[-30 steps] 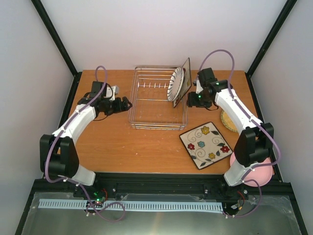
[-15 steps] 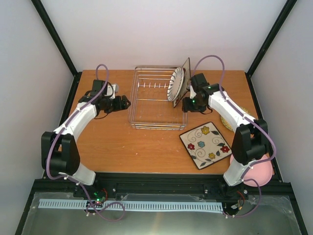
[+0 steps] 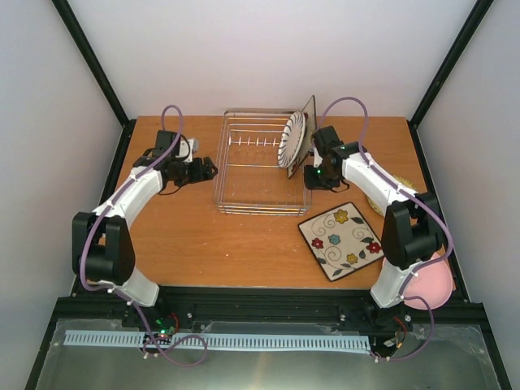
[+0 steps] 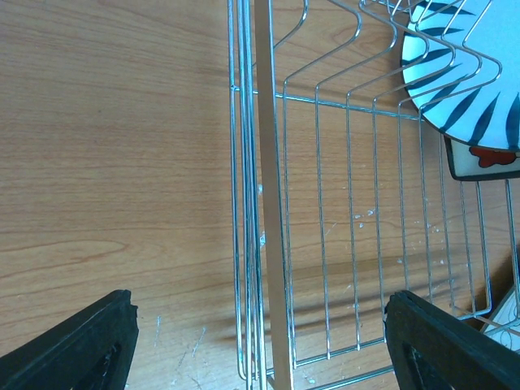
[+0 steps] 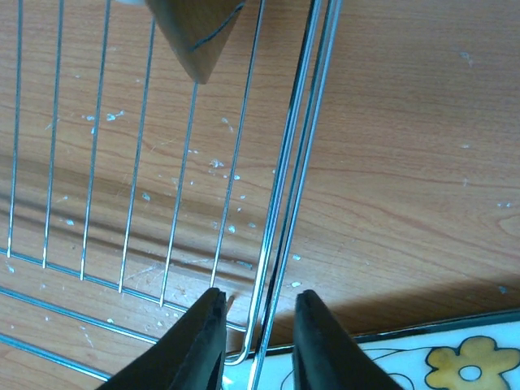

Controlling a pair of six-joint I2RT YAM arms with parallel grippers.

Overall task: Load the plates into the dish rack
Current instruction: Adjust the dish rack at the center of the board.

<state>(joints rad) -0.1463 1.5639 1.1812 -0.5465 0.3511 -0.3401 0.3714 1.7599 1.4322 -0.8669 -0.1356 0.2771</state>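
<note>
The silver wire dish rack [image 3: 244, 191] stands at the table's middle back. A black-and-white striped plate [image 3: 292, 140] stands upright in its right end, seen also in the left wrist view [image 4: 463, 73]. A square plate with a brown back [image 3: 309, 123] leans behind it. The white floral plate [image 3: 341, 240] lies flat right of the rack. The tan woven plate [image 3: 410, 185] is mostly hidden under the right arm. The pink plate [image 3: 431, 284] lies at the near right. My left gripper [image 3: 209, 169] [image 4: 268, 349] is wide open, just left of the rack's left wall. My right gripper [image 3: 312, 175] [image 5: 258, 345] is narrowly open around the rack's right rim wires.
Black frame posts and white walls close in the table on three sides. The floral plate's corner [image 5: 439, 361] lies right beside the right gripper. Bare wood [image 3: 203, 244] stretches in front of the rack.
My right gripper has moved left and down to the rack's right rim, uncovering part of the tan plate. My left gripper has edged slightly closer to the rack's left wall.
</note>
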